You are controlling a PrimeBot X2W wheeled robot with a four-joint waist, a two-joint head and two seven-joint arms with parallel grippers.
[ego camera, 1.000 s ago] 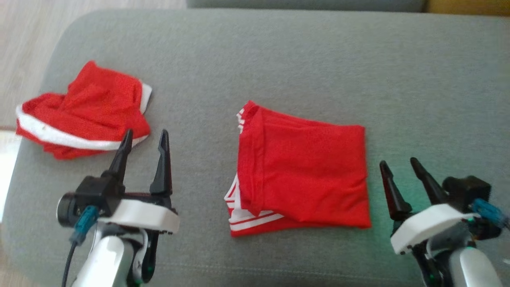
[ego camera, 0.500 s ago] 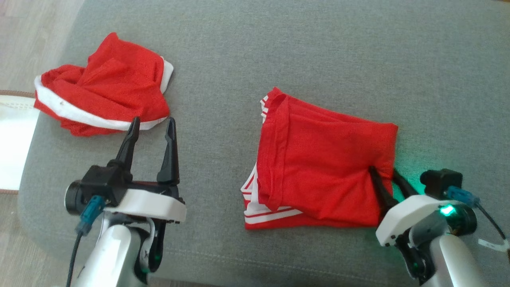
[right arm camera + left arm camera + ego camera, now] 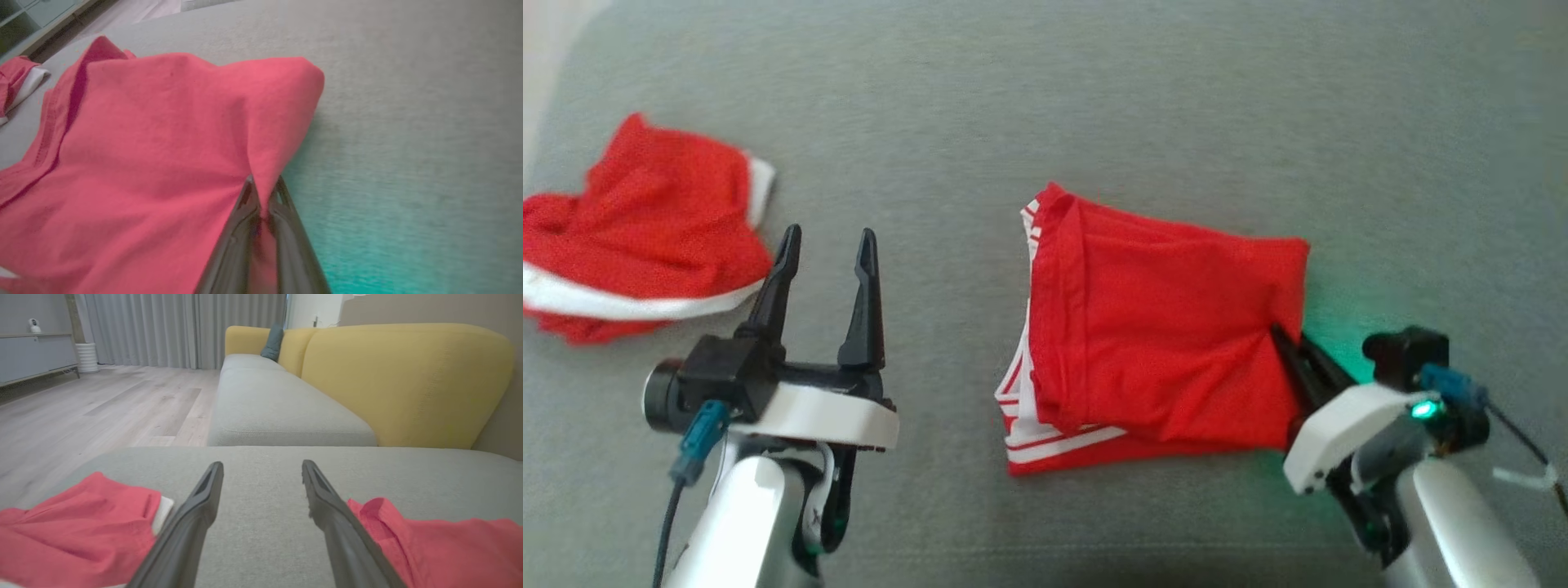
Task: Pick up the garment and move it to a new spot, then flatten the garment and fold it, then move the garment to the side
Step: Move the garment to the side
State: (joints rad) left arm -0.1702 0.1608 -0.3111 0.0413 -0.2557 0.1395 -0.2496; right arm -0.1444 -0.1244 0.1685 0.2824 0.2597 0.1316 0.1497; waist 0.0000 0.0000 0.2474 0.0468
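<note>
At the far left a crumpled red garment (image 3: 637, 229) lies on the grey cushion (image 3: 1094, 90). Just right of it the left gripper (image 3: 829, 241) hovers, fingers spread and empty. The folded garment (image 3: 1160, 318) lies mid-cushion, and at its right edge the right gripper (image 3: 1278, 335) pinches a tuck of cloth. This looks like the last step, moving it aside, so the next move calls for a gentle lift or drag that keeps the fold intact.

Soft even daylight, head view slightly motion-blurred, green glow on the sofa cushion (image 3: 1331, 322), faint shadows, wrist views soft up close
</note>
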